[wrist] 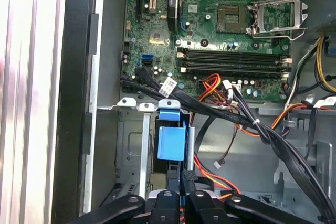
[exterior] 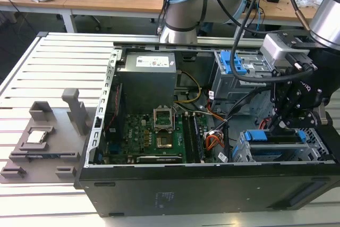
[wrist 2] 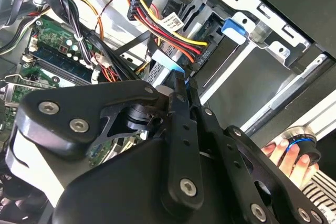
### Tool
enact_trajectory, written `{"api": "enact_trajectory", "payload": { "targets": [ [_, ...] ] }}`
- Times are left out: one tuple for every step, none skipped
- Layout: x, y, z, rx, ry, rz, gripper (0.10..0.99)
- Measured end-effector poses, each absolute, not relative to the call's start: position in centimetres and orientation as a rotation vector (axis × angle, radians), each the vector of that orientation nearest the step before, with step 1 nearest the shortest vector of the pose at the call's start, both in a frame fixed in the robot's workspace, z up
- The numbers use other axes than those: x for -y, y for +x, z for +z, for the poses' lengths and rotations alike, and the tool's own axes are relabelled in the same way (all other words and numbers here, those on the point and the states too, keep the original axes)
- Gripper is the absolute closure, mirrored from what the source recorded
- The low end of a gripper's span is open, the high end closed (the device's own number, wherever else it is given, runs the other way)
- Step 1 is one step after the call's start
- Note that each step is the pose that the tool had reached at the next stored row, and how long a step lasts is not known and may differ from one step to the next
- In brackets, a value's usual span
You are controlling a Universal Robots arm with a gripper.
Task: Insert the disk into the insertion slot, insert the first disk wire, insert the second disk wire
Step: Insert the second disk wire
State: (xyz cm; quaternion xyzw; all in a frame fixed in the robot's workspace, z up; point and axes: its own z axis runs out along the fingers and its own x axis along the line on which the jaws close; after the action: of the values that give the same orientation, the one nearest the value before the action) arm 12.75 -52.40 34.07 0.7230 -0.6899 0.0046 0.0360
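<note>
Your hand point(exterior: 287, 123) hung low over the silver drive cage point(exterior: 319, 150) at the exterior view's right, inside the open computer case point(exterior: 212, 184) on the slatted desk point(exterior: 53, 78). From that view the disk's blue frame point(exterior: 265, 135) lay level in the insertion slot point(exterior: 249, 150), so I judged the first step done or nearly so.

In the second wrist view the fingers point(wrist 2: 181, 124) were pressed together, tips close to the blue tab of the disk frame beside the bundle of red, yellow and black power wires point(wrist 2: 168, 35). Whether they pinched anything I could not tell. A person's fingers point(wrist 2: 286, 156) rested on a round knob outside the case.

In the first wrist view the fingertips point(wrist: 188, 178) met just beside the blue tab point(wrist: 171, 140) of the disk frame, with black cables point(wrist: 220, 111) crossing nearby. You looked to be working on the first wire; a next move would call for squaring the plug to its socket and pushing straight, clear of those cables.
</note>
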Motion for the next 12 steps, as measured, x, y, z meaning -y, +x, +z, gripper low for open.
{"api": "enact_trajectory", "payload": {
  "targets": [
    [52.4,12.8,34.0,2.119,2.221,0.014,0.941],
    [52.5,12.8,33.9,2.119,2.220,0.014,0.941],
    [52.6,12.8,33.7,2.119,2.221,0.014,0.941],
    [52.6,12.8,33.7,2.119,2.220,0.014,0.941],
    [52.6,12.8,33.7,2.118,2.220,0.015,0.941],
    [52.6,12.8,33.7,2.119,2.221,0.014,0.941],
    [52.6,12.8,33.7,2.119,2.221,0.014,0.941],
    [52.6,12.8,33.7,2.119,2.221,0.014,0.941],
    [52.6,12.8,33.7,2.119,2.221,0.014,0.929],
    [52.6,12.8,33.7,2.119,2.221,0.014,0.867],
    [52.6,12.8,34.2,2.119,2.221,0.014,0.867],
    [52.6,12.8,34.8,2.119,2.221,0.015,0.867]
  ]
}}
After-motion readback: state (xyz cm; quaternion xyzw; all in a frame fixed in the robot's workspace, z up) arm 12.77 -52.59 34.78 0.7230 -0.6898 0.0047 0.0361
